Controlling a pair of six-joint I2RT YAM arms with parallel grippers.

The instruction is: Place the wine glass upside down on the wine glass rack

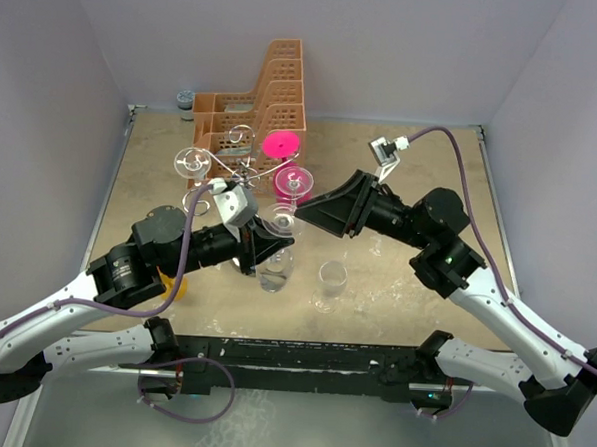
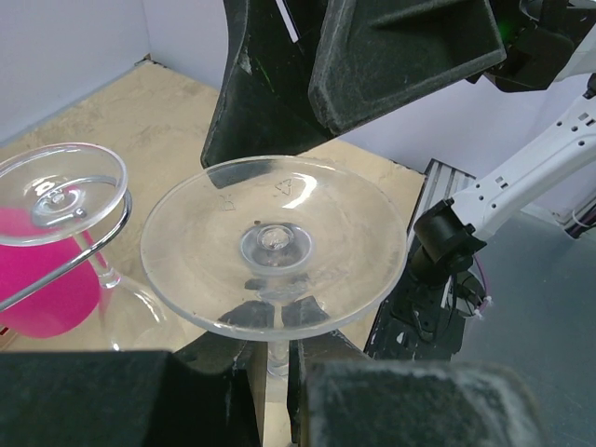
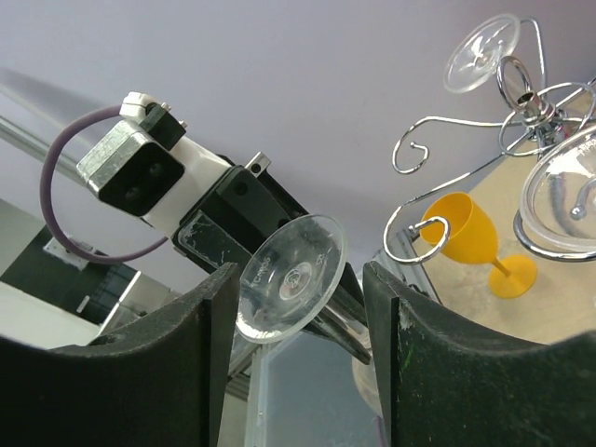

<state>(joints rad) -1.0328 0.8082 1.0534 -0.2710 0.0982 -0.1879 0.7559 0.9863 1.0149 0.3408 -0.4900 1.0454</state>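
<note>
The left gripper (image 2: 276, 363) was clamped on the stem of the clear wine glass (image 2: 275, 244). Its arm reached high over the middle of the table (image 1: 435, 191), and the glass's foot faced the other arm. The right gripper (image 3: 298, 272) had its fingers apart on either side of that foot, with its forearm angled in from the right. The wine glass rack (image 1: 243, 166) stood just behind.
</note>
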